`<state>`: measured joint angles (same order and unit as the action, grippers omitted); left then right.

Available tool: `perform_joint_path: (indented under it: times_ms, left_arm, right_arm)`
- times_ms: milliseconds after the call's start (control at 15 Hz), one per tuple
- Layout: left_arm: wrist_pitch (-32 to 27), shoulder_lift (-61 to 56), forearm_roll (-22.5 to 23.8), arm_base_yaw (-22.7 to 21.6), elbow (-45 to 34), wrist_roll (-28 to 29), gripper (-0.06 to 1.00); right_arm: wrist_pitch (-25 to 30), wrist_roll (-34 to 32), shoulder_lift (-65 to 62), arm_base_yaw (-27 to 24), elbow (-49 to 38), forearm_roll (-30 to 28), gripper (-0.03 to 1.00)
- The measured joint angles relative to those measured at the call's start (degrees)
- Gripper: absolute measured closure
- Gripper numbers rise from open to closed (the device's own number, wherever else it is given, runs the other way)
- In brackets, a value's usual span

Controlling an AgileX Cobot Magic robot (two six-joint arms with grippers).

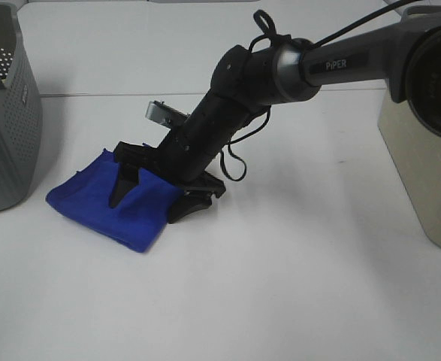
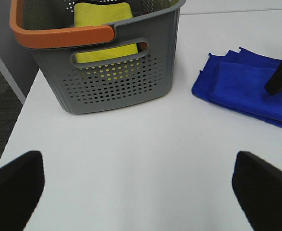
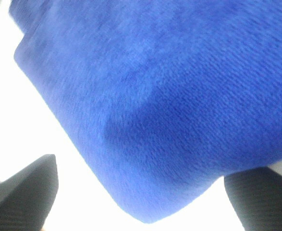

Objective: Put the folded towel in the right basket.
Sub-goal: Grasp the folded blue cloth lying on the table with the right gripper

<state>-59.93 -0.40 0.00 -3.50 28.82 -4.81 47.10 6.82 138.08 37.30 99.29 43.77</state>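
Observation:
The folded blue towel (image 1: 104, 201) lies flat on the white table, left of the middle. My right gripper (image 1: 149, 207) reaches across and is down on it, open, with one finger (image 1: 122, 188) on the cloth and the other at its right edge. In the right wrist view the towel (image 3: 169, 96) fills the frame between the spread fingers (image 3: 23, 192), and the gripper (image 3: 145, 197) is not closed on it. The right basket (image 1: 419, 173), pale beige, stands at the far right edge. My left gripper (image 2: 141, 192) is open and empty above bare table; the towel (image 2: 246, 89) lies ahead of it.
A grey perforated basket (image 1: 6, 128) stands at the far left. The left wrist view shows its wall (image 2: 116, 82) and orange handle (image 2: 64, 36), with a yellow cloth (image 2: 104, 17) inside. A table seam runs across the back.

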Motion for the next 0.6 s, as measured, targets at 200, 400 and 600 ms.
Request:
perform_joint_path:
  times_ms: [200,400,600]
  left_arm:
    - [0.0,0.0,0.0,0.0,0.0,0.0,-0.05]
    - [0.0,0.0,0.0,0.0,0.0,0.0,-0.05]
    - [0.0,0.0,0.0,0.0,0.0,0.0,-0.05]
  right_arm:
    - [-1.03,-0.17,1.72,0.17,0.0,6.59,0.06]
    - [-1.15,-5.56,3.38,0.17,0.69,8.48,0.1]
    - [-1.43,-7.73,4.07,0.0,0.69,8.65,0.36]
